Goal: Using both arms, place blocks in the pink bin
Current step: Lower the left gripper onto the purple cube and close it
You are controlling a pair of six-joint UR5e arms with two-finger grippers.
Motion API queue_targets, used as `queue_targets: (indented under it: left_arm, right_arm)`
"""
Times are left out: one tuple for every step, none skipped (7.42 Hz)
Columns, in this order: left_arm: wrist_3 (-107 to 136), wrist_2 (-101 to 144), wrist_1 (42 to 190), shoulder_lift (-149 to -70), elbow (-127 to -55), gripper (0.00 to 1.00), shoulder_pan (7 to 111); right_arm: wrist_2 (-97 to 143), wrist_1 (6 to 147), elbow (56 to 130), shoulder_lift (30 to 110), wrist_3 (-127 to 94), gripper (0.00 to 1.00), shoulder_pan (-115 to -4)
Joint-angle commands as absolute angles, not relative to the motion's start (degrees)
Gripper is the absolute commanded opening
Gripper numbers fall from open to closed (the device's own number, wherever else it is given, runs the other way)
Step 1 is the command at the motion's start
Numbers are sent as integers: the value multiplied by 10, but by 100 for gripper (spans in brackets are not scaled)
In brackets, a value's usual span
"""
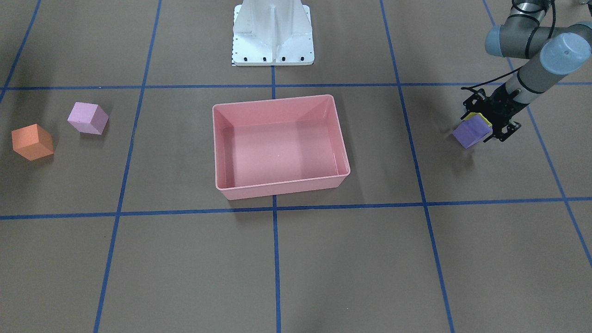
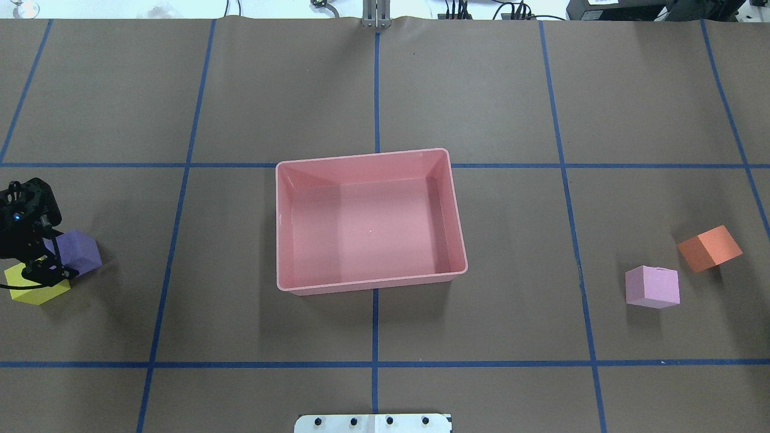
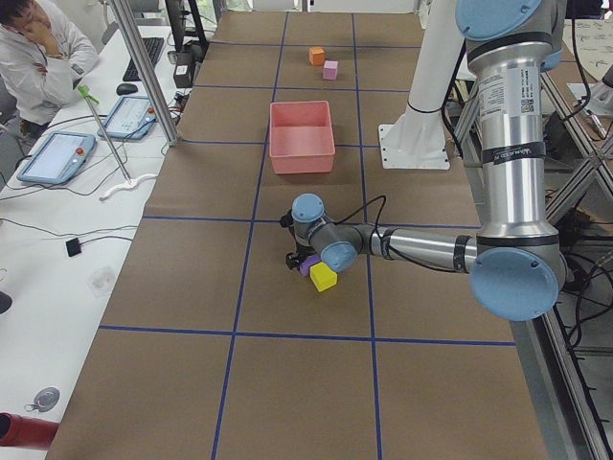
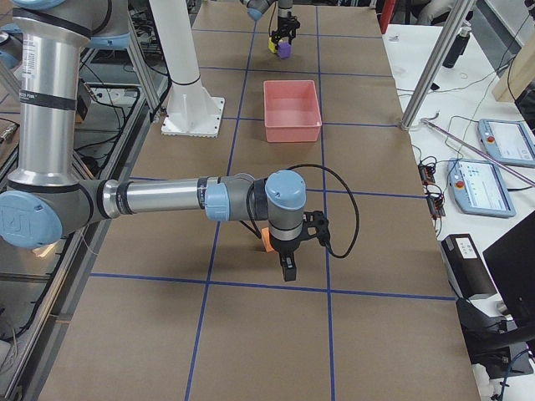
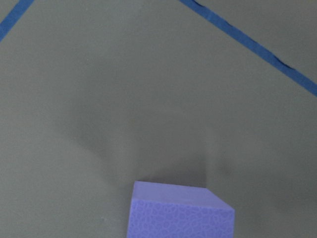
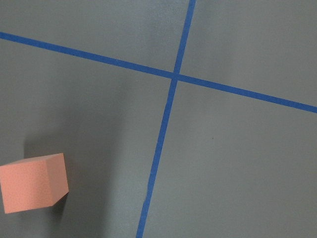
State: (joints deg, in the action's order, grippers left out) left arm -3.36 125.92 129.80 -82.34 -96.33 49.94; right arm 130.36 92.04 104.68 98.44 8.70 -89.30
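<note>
The pink bin (image 1: pixel 278 188) stands empty mid-table, also in the overhead view (image 2: pixel 370 282). My left gripper (image 1: pixel 485 127) is still open around the purple block (image 1: pixel 471 134) and just starting to close. The yellow block (image 2: pixel 33 290) lies right beside it on the table. The purple block fills the bottom of the left wrist view (image 5: pixel 181 212). The light pink block (image 2: pixel 652 287) and the orange block (image 2: pixel 710 247) lie on the other side. My right gripper (image 4: pixel 287 266) shows only in the exterior right view, above the orange block (image 6: pixel 33 182); it is open.
The white pedestal base (image 1: pixel 273 34) stands behind the bin. Blue tape lines (image 2: pixel 375 364) grid the brown table. Tablets and cables lie on a side desk (image 4: pixel 493 167) along the table's long side.
</note>
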Motion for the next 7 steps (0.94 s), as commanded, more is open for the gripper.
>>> queue_targets:
  left_arm:
    - [-33, 1256, 1298, -824, -957, 93, 492]
    - [-34, 1256, 1298, -826, -956, 82, 491]
    - [-33, 1256, 1298, -831, -957, 63, 491]
    - [-32, 1258, 1298, -833, -960, 52, 491]
    - [-30, 1265, 1297, -837, -970, 47, 492]
    - [-30, 1281, 1290, -838, -996, 47, 492]
    - [-6, 1313, 1289, -849, -1006, 45, 500]
  right_arm:
    - [1304, 921, 1047, 984, 87, 100, -893]
    - [1304, 921, 1047, 984, 87, 100, -893]
    - [1304, 921, 1046, 984, 87, 100, -893]
    - [1304, 921, 1047, 984, 87, 100, -893]
    - [1304, 921, 1046, 984, 87, 100, -893]
    - [1303, 921, 1043, 985, 87, 100, -893]
    - [1303, 920, 1043, 985, 89, 100, -893]
